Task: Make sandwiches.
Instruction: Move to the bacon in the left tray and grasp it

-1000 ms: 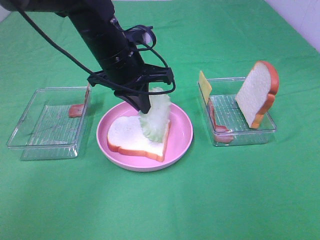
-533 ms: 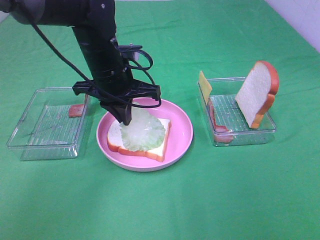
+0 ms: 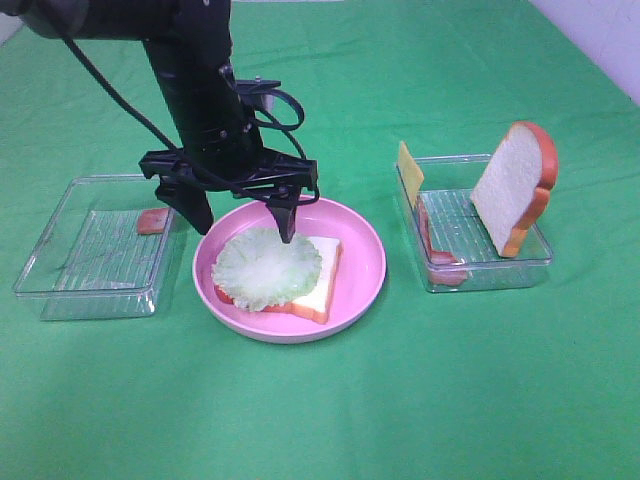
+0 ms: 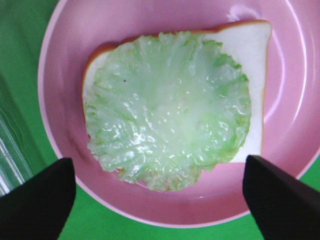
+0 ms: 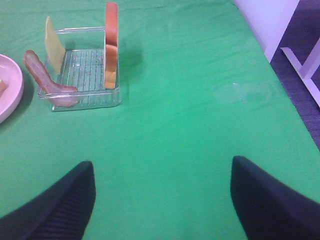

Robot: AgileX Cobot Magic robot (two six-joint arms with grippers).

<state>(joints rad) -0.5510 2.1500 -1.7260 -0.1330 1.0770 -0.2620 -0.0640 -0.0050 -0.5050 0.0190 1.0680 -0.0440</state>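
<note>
A pale green lettuce leaf point(image 3: 266, 268) lies flat on a white bread slice point(image 3: 318, 270) on the round pink plate point(image 3: 360, 270). My left gripper point(image 3: 243, 230) is open and empty just above them, one finger on each side of the leaf. The left wrist view shows the lettuce point(image 4: 167, 117), the bread point(image 4: 252, 50) and my open left gripper point(image 4: 159, 197). A second bread slice point(image 3: 512, 185), yellow cheese point(image 3: 409, 172) and a bacon strip point(image 3: 432, 245) lean in the right clear tray point(image 3: 480, 265). My right gripper point(image 5: 165, 200) is open and empty over the green cloth.
A clear tray point(image 3: 95, 245) left of the plate holds a small reddish bacon piece point(image 3: 152, 221). The right wrist view shows the right tray point(image 5: 85, 97), its bread point(image 5: 110, 45), cheese point(image 5: 53, 44) and bacon point(image 5: 47, 82), and the table's right edge.
My left gripper lowered the lettuce onto the bread, opened and let it go. The leaf now lies flat. The gripper has come down slightly.
</note>
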